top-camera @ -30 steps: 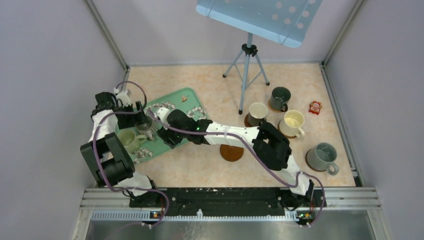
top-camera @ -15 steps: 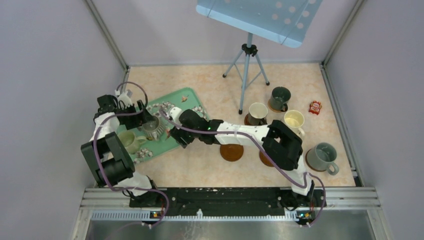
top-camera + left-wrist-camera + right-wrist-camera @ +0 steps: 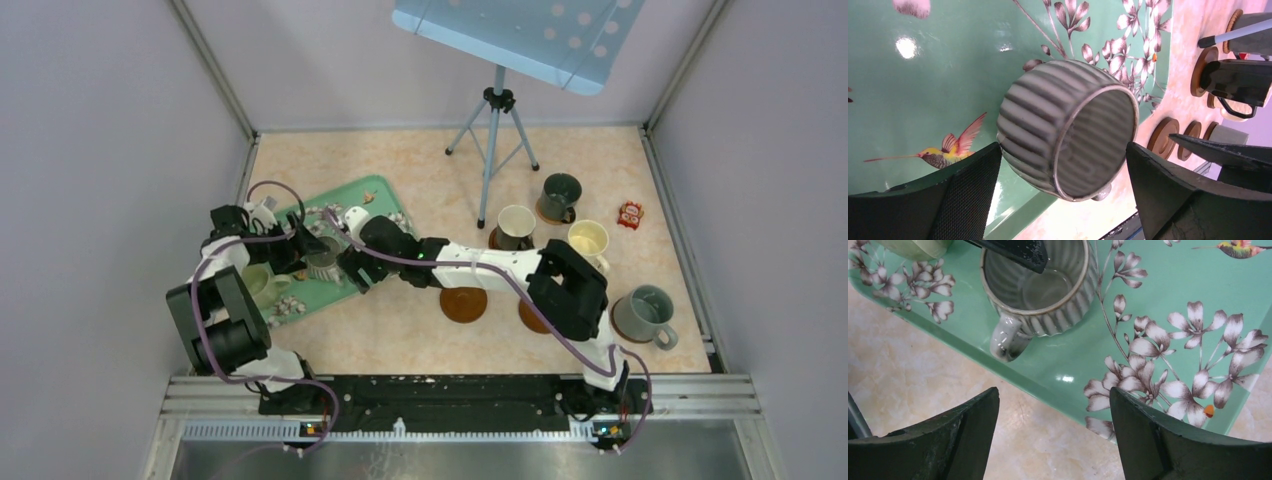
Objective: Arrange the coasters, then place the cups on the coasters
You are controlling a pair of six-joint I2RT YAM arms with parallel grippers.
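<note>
The ribbed grey cup [image 3: 322, 262] stands upright on the green floral tray [image 3: 372, 192], near its right-hand edge. My left gripper [image 3: 303, 246] is open and straddles the cup [image 3: 1068, 125] without touching it. One of its fingers [image 3: 1013, 250] crosses the cup's far rim. My right gripper [image 3: 350, 272] is open just off the tray edge and faces the cup's handle [image 3: 1005, 340]. A pale green cup [image 3: 258, 283] also sits on the tray. Two bare coasters [image 3: 463, 303] [image 3: 532, 316] lie mid-table. Several other cups stand on coasters at the right.
A tripod [image 3: 493, 130] with a blue board stands at the back centre. A small red packet [image 3: 630, 213] lies at the far right. The dark cup with cream inside [image 3: 515, 225], dark green cup [image 3: 560, 195], cream-white cup [image 3: 588, 240] and grey-blue cup [image 3: 645, 312] crowd the right side.
The ribbed grey cup has slid right along the tray with my left gripper, whose jaws have since opened wider. My right gripper has opened and come up to the cup's handle.
</note>
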